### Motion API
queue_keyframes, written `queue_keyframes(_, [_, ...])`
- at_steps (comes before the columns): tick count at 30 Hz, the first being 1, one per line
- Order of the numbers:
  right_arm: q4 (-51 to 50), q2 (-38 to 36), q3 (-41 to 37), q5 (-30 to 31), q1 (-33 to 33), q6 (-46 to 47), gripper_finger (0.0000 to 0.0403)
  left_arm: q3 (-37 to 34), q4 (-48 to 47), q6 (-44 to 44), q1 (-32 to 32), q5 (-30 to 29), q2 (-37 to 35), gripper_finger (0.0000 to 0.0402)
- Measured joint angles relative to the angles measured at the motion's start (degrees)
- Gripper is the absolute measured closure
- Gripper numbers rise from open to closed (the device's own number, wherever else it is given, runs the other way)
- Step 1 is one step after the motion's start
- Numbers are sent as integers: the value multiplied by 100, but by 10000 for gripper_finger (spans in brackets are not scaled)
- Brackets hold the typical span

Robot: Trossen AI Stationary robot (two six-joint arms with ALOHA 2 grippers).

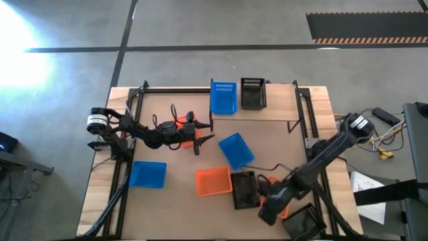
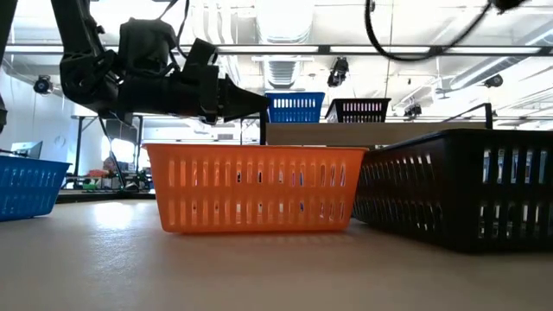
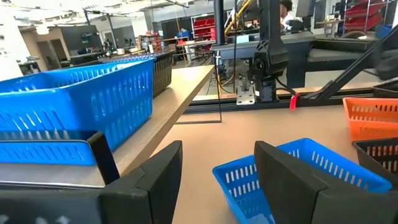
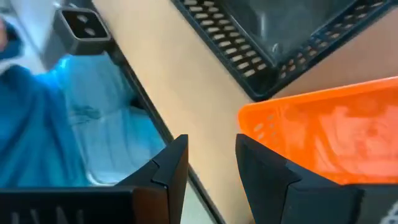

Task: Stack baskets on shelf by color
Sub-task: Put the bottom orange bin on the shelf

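Observation:
On the shelf (image 1: 281,114) at the far side stand a blue basket (image 1: 224,97) and a black basket (image 1: 253,92). My left gripper (image 1: 206,138) is open and hovers in mid-table. It points at a loose blue basket (image 3: 298,174) and holds nothing (image 3: 217,180). An orange basket (image 1: 175,126) lies mostly hidden under that arm. My right gripper (image 1: 267,209) is open near the table's near edge (image 4: 211,155), beside another orange basket (image 4: 323,130). My right gripper has one finger (image 4: 267,174) right by the near corner of the orange basket's rim (image 4: 249,118). I cannot tell whether it touches. The basket sits on the table and nothing is between the fingers.
On the table also lie a blue basket (image 1: 148,174), an orange basket (image 1: 212,181) next to a black one (image 1: 244,189), and a black basket (image 1: 304,221) at the near right corner. Black frame rails (image 1: 127,107) run along both sides.

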Motion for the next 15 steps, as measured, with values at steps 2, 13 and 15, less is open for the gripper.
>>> queue_keyframes(2, [-575, 416, 603, -3, 49, -112, 277, 13, 0, 23, 8, -7, 0, 217])
queue_keyframes(13, [-3568, 2226, 2686, 54, 507, -465, 256, 36, 2, 128, 9, -16, 0, 217])
queue_keyframes(15, [-3564, 2332, 2668, 172, 539, -649, 247, 38, 2, 125, 9, -14, 2, 217])
